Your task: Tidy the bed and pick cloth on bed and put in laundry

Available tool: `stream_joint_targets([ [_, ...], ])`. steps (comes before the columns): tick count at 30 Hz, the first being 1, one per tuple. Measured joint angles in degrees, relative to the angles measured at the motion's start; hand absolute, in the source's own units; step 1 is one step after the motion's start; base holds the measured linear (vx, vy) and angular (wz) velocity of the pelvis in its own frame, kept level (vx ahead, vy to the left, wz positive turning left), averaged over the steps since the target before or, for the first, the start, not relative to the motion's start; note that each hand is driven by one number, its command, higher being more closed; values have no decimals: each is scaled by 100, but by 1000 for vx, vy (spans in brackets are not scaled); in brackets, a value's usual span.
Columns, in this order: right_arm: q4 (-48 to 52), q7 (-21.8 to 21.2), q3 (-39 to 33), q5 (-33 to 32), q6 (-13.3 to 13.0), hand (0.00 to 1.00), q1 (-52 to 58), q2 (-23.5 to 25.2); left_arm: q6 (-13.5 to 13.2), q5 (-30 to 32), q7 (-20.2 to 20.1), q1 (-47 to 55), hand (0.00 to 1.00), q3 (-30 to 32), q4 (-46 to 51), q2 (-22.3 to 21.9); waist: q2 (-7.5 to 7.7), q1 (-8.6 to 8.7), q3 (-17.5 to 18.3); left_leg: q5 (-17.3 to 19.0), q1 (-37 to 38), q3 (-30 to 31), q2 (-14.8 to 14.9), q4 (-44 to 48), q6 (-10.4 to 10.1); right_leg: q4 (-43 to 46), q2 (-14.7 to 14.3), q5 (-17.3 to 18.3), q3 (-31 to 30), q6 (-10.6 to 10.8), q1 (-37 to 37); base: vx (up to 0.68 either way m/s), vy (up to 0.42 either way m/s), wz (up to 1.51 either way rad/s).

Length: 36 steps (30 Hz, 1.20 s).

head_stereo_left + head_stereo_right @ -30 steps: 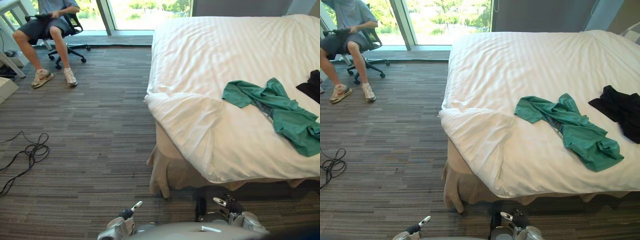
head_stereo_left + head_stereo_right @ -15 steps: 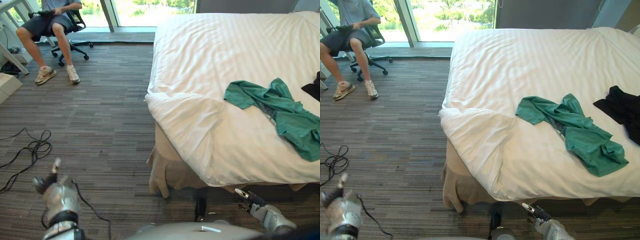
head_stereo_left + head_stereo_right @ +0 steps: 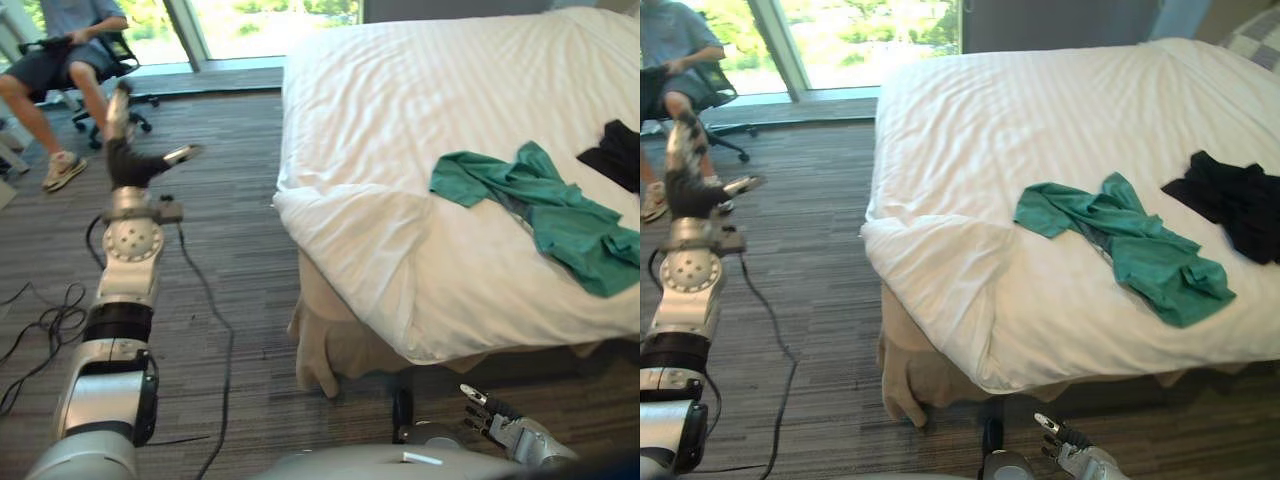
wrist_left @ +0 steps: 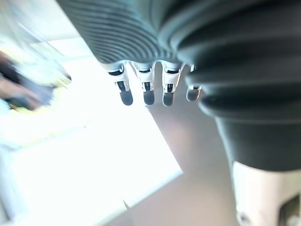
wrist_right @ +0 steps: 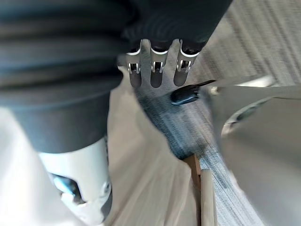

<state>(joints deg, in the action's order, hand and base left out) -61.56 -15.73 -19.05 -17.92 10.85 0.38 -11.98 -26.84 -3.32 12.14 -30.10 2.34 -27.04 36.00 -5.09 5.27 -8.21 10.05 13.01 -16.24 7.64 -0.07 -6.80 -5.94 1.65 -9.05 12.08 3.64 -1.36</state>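
A green cloth (image 3: 540, 205) lies crumpled on the white bed (image 3: 420, 110), near its right front part. A black cloth (image 3: 1230, 200) lies further right on the same bed. The duvet's near left corner (image 3: 345, 215) is rumpled and folded over. My left hand (image 3: 128, 165) is raised out over the carpet, far left of the bed, open and holding nothing; its fingers (image 4: 146, 89) are straight. My right hand (image 3: 505, 428) hangs low in front of the bed's foot, below the mattress edge, fingers (image 5: 155, 75) relaxed and empty.
A person (image 3: 60, 50) sits on a black office chair (image 3: 125, 60) at the far left by the window. Striped carpet (image 3: 230, 260) runs between the chair and the bed. A beige bed skirt (image 3: 325, 340) hangs at the bed's near corner.
My left arm has swung up from low near the floor and now stretches forward at the left. The right hand stays low. The view has shifted slightly.
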Motion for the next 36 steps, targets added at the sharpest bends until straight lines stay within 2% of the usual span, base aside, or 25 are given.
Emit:
stream_joint_targets([
  [3, 1, 57, 0, 2, -129, 0, 314, 62, -25, 498, -105, 8, 0, -216, 178, -348, -54, 85, -1, 5, 8, -57, 26, 1, 5, 0, -39, 4, -38, -2, -21, 2, -2, -8],
  [6, 1, 133, 0, 9, -190, 0, 457, 124, 173, 1032, -136, 75, 0, -717, 328, -654, -53, 140, -2, 23, 6, -77, 62, -2, 7, 0, -76, 11, -40, -9, -34, -7, -5, -1],
  [11, 104, 249, 28, 13, -345, 0, 454, 326, 1010, 2114, 36, 144, 0, -1262, 142, -869, -68, 200, -8, 106, 22, -272, 103, 15, 6, 0, -154, 16, -190, -37, -105, -19, -6, -18],
  [12, 101, 268, 49, 26, -350, 0, 462, 330, 1285, 2338, 113, 146, 0, -1362, -79, -871, -87, 301, -14, 110, 17, -316, 111, 14, -2, 0, -166, 13, -203, -38, -123, -1, -1, -7],
  [15, 102, 332, 151, 32, -353, 0, 504, 338, 1702, 2582, 204, 145, 0, -1386, -382, -876, -105, 377, -23, 109, 21, -383, 124, 20, -5, 1, -195, -1, -262, -20, -152, 10, 1, -10],
  [22, 103, 465, 205, 125, -368, 0, 478, 382, 2253, 3244, 273, 111, 0, -1589, -816, -899, -198, 486, -73, 99, -16, -537, 39, 41, 1, 1, -146, -29, -347, 18, -233, -2, 10, -8],
  [27, 130, 592, 398, 59, -368, 0, 359, 355, 2393, 3422, 656, -198, 0, -1687, -1047, -948, -227, 625, -96, 23, -388, -533, -120, 31, 72, 2, -22, -94, -378, 31, -617, -35, -6, 3],
  [30, 222, 647, 401, 2, -379, 0, 287, 347, 2406, 3420, 812, -391, 0, -1822, -1059, -953, -318, 740, -320, -63, -462, -565, -233, 21, 93, 22, 64, -157, -482, 45, -732, -24, 3, -11],
  [32, 226, 696, 407, 0, -442, 0, 170, 339, 2408, 3419, 904, -563, 0, -1823, -1155, -957, -413, 875, -433, -130, -568, -685, -303, 20, 84, 34, 114, -212, -520, 82, -850, -15, 1, -16],
  [36, 329, 711, 508, 2, -537, 0, 151, 317, 2409, 3391, 1003, -791, 0, -1944, -1153, -963, -440, 1120, -543, -348, -675, -693, -402, 17, 46, 36, 238, -232, -531, 77, -970, -8, -9, 0],
])
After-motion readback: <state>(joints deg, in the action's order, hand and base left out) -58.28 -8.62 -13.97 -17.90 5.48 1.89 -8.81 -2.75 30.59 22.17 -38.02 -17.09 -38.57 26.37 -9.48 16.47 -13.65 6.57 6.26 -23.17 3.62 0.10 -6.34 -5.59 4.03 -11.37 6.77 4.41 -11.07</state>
